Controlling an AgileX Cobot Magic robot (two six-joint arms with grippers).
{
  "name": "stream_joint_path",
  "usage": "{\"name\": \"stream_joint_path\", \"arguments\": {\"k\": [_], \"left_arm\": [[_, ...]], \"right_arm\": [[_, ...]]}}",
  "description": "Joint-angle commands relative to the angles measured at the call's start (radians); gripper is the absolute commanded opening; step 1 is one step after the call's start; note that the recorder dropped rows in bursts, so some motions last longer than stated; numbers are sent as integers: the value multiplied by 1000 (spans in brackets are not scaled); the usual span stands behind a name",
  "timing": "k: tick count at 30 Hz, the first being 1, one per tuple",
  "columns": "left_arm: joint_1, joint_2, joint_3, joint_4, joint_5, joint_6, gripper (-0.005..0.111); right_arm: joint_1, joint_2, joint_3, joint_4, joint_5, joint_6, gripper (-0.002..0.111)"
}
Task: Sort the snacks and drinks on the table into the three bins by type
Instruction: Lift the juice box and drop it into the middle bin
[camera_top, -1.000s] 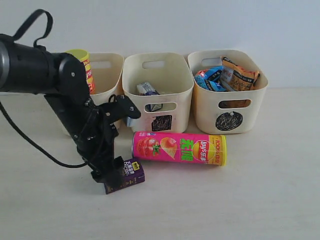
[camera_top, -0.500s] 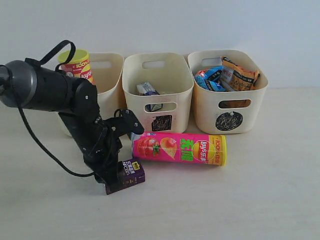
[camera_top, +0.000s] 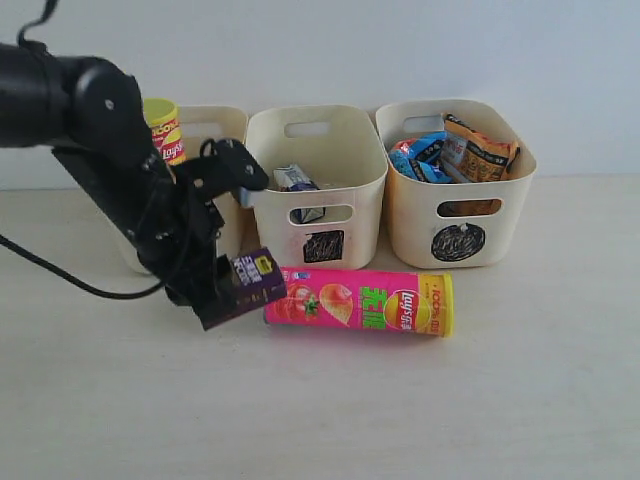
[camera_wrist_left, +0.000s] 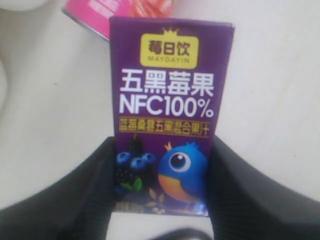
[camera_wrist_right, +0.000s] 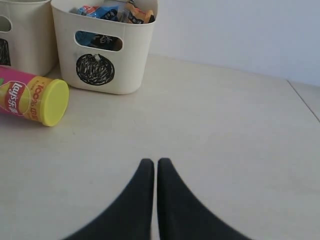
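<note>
Table (camera_top: 560, 400): pale surface filling the lower half of the exterior view.
Left arm (camera_top: 110, 150): black, reaching from the upper left of the frame down toward lower centre-left.
Left bin (camera_top: 215, 125): upper left, largely hidden behind the arm; its mark cannot be seen.
Middle bin (camera_top: 315, 160): upper centre, with a square scribble on its front.
Right bin (camera_top: 460, 200): upper right, with a circle scribble on its front.
Pink tube (camera_top: 365, 302): lying on its side on the table at centre, in front of the middle bin, with its yellow end to the right.
Yellow-red tube (camera_top: 165, 130): upright in the left bin, its yellow lid above the rim.
Orange bag (camera_top: 478, 150): in the right bin, rising above the rim.
Blue bag (camera_top: 420, 155): in the right bin, just left of the orange bag.
Dark purple carton (camera_top: 250, 280): tilted, centre-left, overlapping the pink tube's left end.
White carton (camera_top: 293, 178): inside the middle bin.
Left gripper (camera_wrist_left: 162, 145): fingers clamped on both sides of the dark purple carton's lower part.
Right gripper (camera_wrist_right: 156, 165): fingers pressed together, grasping nothing, over bare table.
</note>
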Motion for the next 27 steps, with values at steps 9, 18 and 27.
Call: {"name": "stream_joint_path", "arguments": {"k": [9,18,27], "left_arm": [[-9,-174,-15,-269,-410,-191,4],[-9,-8,-139,-390,-673,-191,4],[-9,219,-325,-390,-755,-191,4]], "right_arm": [[-7,-6,0,1,-5,-5,0],[-7,-6,0,3,-5,-5,0],[-7,-6,0,3,-5,-5,0]]}}
